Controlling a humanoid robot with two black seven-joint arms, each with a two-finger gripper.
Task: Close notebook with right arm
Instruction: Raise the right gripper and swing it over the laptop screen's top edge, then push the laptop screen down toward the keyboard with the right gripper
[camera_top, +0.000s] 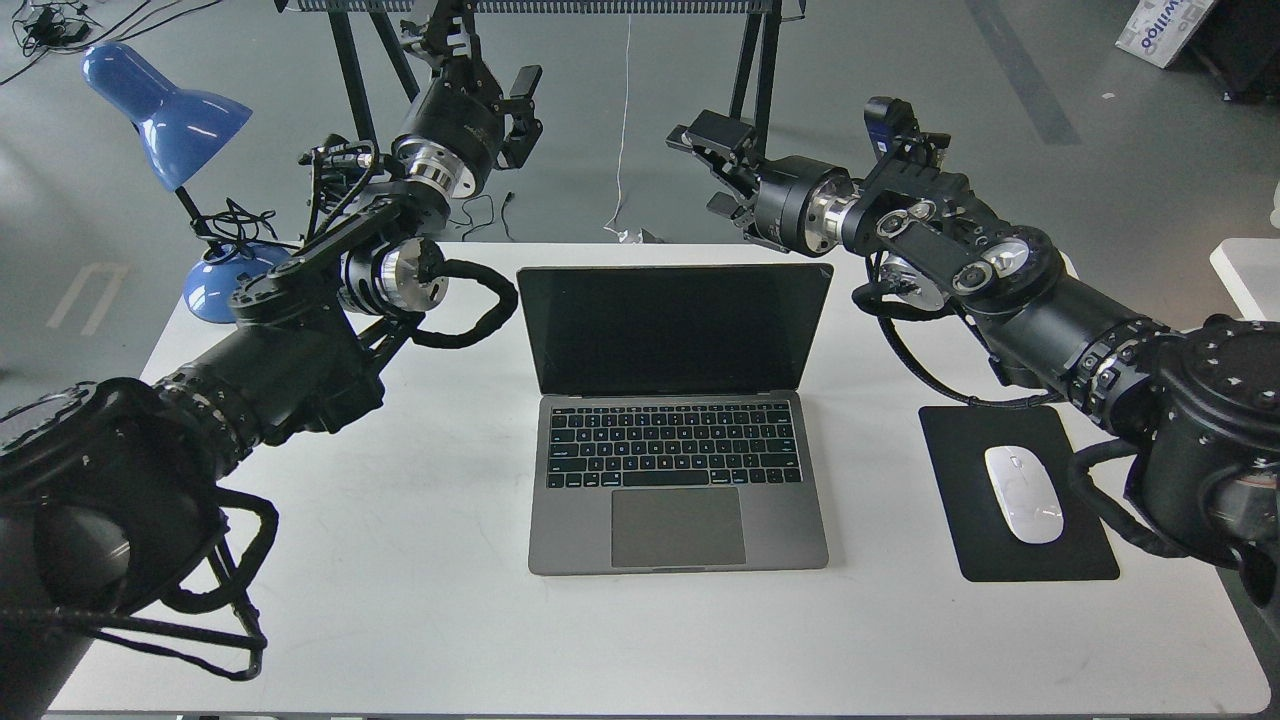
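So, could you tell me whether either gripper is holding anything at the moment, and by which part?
Nothing is held. The right gripper hangs open above and behind the notebook lid, not touching it; the left gripper is raised, empty.

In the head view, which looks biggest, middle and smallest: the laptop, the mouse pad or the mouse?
Largest to smallest, as they look in the head view:
1. The laptop, open in the middle of the table.
2. The black mouse pad, to its right.
3. The white mouse, lying on the pad.
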